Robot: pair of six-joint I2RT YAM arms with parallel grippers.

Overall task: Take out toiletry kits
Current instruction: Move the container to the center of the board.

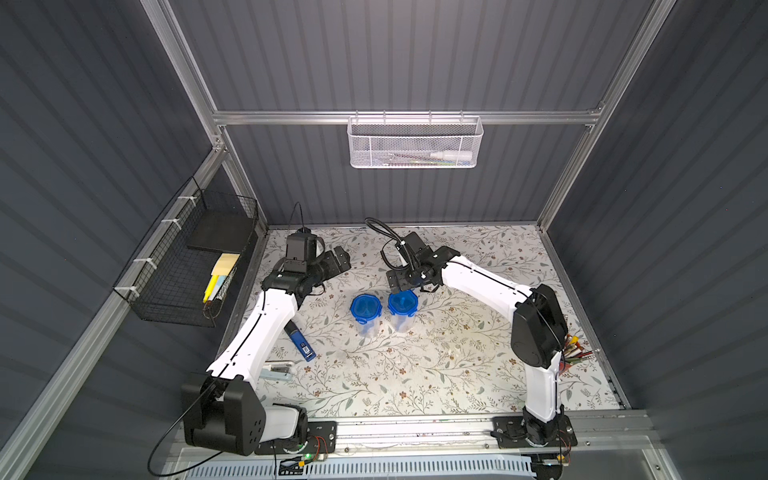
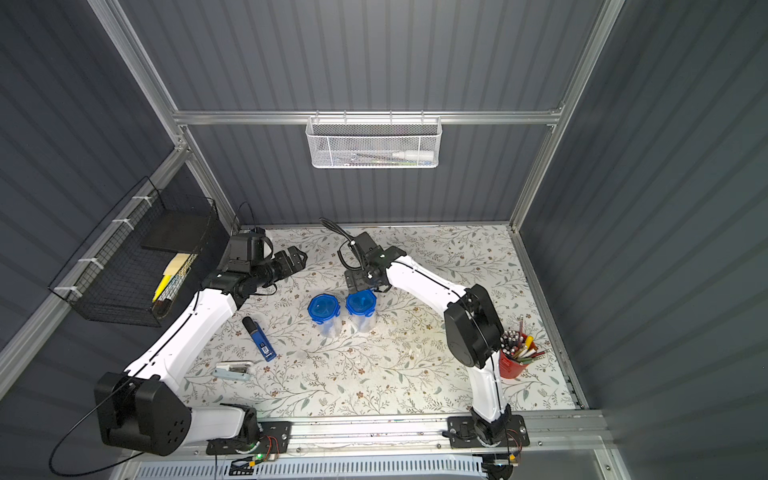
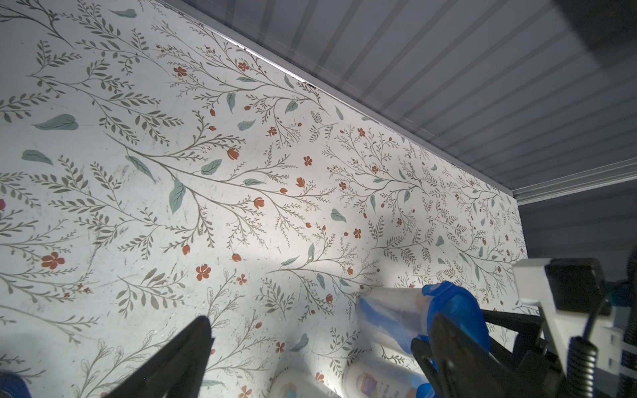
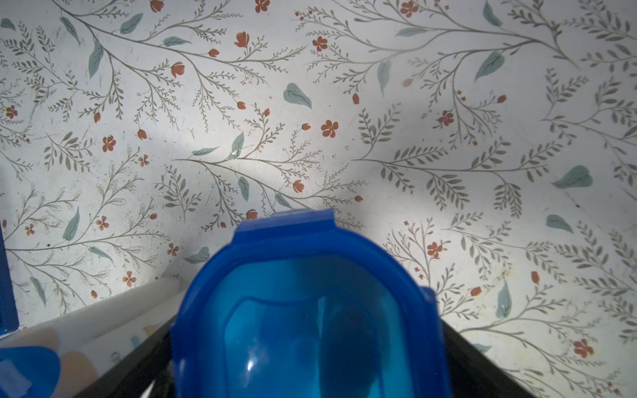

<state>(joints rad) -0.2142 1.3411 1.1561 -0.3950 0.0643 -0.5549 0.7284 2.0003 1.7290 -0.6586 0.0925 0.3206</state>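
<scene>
Left wrist view shows the left gripper with its dark fingers spread wide and the floral table and parts of the jars showing between them. Ahead of those jaws, the toiletry kits appear as pale labelled bottles behind the clear wall of the left jar. They are sealed inside and nothing grips them.

In both top views this gripper hangs on the far side of the left jar, near it but clearly apart. A dark-blue gadget lies flat on the table beside the left arm.

The left jar and the right jar stand upright just beside each other at mid-table, each closed with a blue clip lid.

The right gripper sits right over the far edge of the right jar. In the right wrist view its jaws are wide, one on either side of that jar's blue lid, which fills the gap between them. Whether they touch it cannot be told. The kit in this jar lies under that lid, below the jaws.

Farther right, a red cup of pencils stands behind the right arm.
</scene>
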